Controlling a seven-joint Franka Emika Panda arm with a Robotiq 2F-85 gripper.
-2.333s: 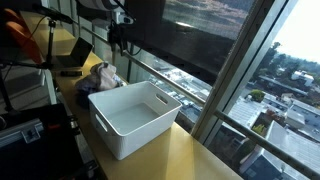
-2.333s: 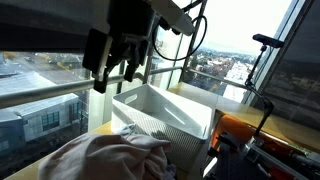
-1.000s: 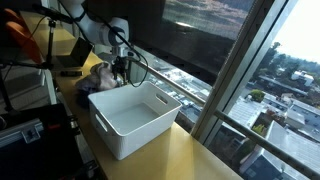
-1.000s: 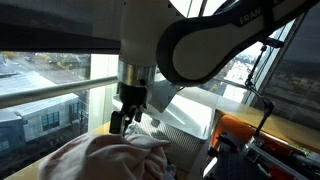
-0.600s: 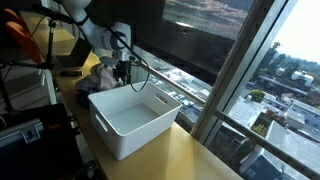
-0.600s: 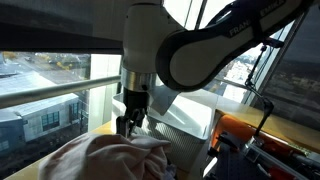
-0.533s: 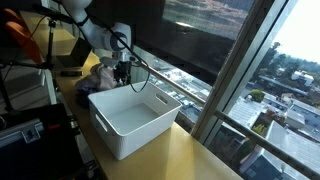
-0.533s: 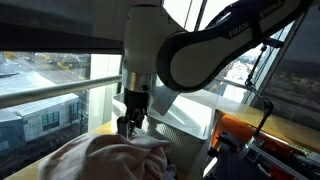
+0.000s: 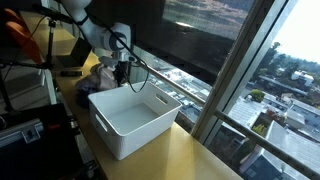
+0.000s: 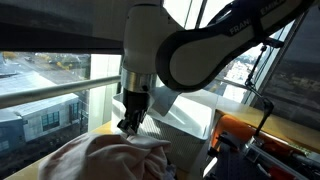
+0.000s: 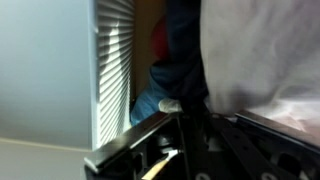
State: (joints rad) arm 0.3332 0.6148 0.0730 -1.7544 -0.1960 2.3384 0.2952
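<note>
The end effector [image 9: 120,75] is standing on top of a pile of clothes [image 9: 103,76], which is lying on the desk [image 9: 190,155] just beyond the far left end of a white bin [image 9: 140,135]. The fingers are sitting drawn almost together and are pinching into the top of the pile.

Findings by view:
- In an exterior view the whole layout is showing: the arm is reaching in from the far left, the bin is sitting open-topped near the middle of the desk, and a tall window [image 9: 215,45] is running along the right side with a city beyond it. The fingers themselves are too small here to judge.
- In an exterior view taken close to the pile, the end effector [image 10: 128,126] is showing plainly, with its fingertips sinking into pale, creased fabric [image 10: 110,158]. The bin [image 10: 180,118] is lying behind the arm, to the right, and its ribbed wall is facing the camera. An orange object [image 10: 240,130] is standing at the far right.
- The wrist view alone is showing what lies at the fingers: a dark blue fold [image 11: 185,60] is running down into the narrow gap of the end effector [image 11: 190,112], with white cloth [image 11: 260,50] on its right and the ribbed bin wall [image 11: 112,70] on its left. This view is blurred, so how much fabric is being gripped cannot be told.
</note>
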